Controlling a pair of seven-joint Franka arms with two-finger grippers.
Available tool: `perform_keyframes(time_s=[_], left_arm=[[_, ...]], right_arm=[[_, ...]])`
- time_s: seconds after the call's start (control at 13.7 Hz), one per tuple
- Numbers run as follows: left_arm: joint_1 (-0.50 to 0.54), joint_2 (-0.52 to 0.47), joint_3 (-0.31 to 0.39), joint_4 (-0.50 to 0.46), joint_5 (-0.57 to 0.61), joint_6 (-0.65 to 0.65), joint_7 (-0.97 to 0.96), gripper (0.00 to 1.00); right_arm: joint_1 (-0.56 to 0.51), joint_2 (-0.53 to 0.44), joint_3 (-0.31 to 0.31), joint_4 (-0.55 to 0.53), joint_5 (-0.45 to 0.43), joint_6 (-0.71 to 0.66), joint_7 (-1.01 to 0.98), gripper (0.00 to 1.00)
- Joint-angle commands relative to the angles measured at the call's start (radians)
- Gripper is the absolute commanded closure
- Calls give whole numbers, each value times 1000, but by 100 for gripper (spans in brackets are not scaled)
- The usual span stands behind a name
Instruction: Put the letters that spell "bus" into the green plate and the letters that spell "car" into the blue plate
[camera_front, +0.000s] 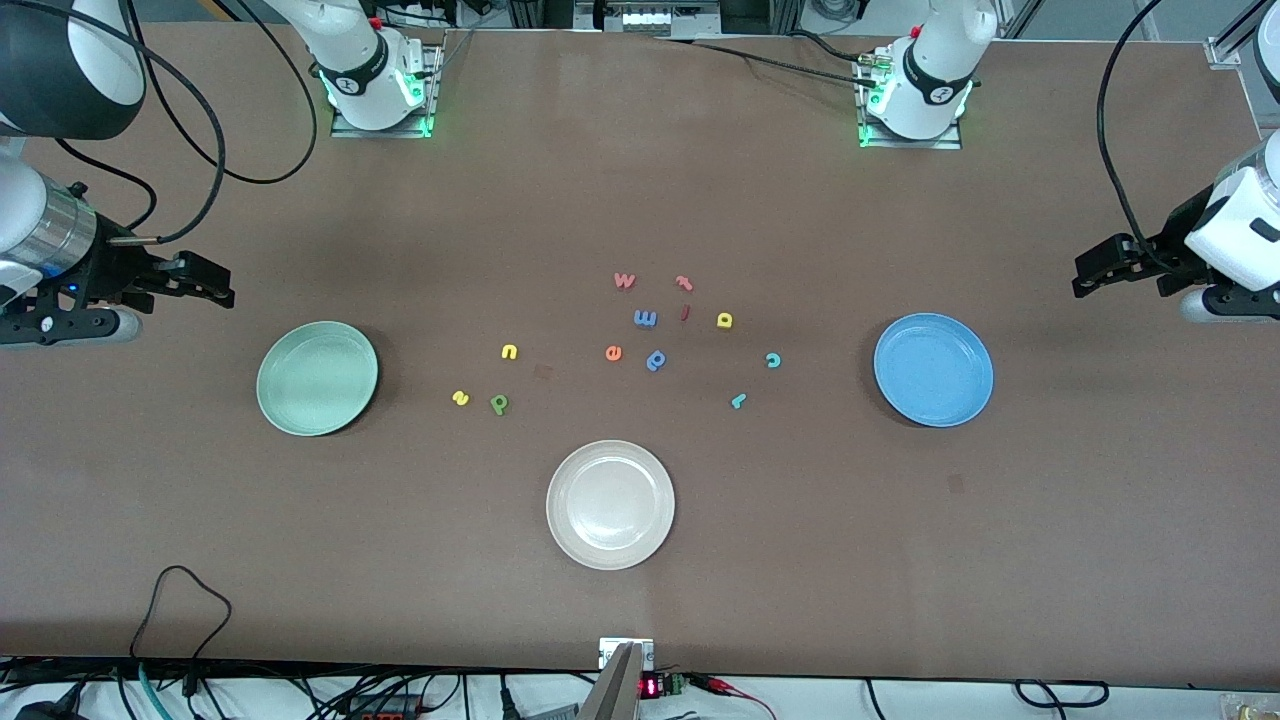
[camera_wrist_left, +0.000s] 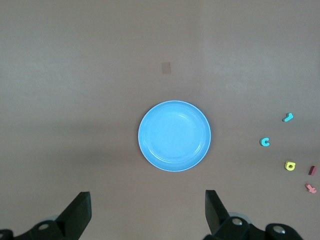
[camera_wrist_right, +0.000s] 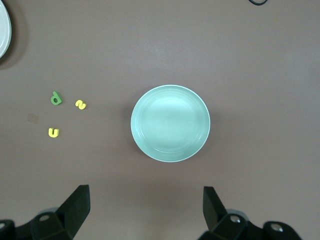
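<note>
Tabletop first: nothing sorted yet, all six moves left.

Green plate sits mid-left of the front view, empty. Blue plate sits mid-right, empty. White plate lower centre, not part of the job.

Right gripper hangs at the left edge, up over the tabletop above the green plate, fingers spread, holding nothing. Left gripper at the right edge, above the blue plate, fingers spread too, empty. Both wait.

Letters, centre of frame:
- "bus": yellow u, yellow s, green b, clustered just beside the green plate.
- "car": yellow a, teal c, teal r, nearer the blue plate.
- Distractors between the clusters, e.g. blue p.
</note>
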Motion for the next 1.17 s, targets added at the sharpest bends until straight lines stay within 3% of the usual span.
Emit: perform_keyframes(time_s=[0.0,0.29,0.58,0.88,1.1], left_arm=[[-2,-30,-1,-28,-13,-5,-9,0],[-16,-7,-4,-30,-13,-2,-6,0],[-25,152,-99,-27,-11,81,4,0],[-50,358,-220,7,-10,251,-9,0],[-156,506,-220,96,-10,268,-38,14]], right_arm=[[-2,8,4,16,5,-1,-8,0],[-5,7,5,17,13,-1,-2,0],[15,13,16,16,24,5,-6,0],[127,155,18,11,12,92,0,0],[177,256,16,5,10,218,40,0]])
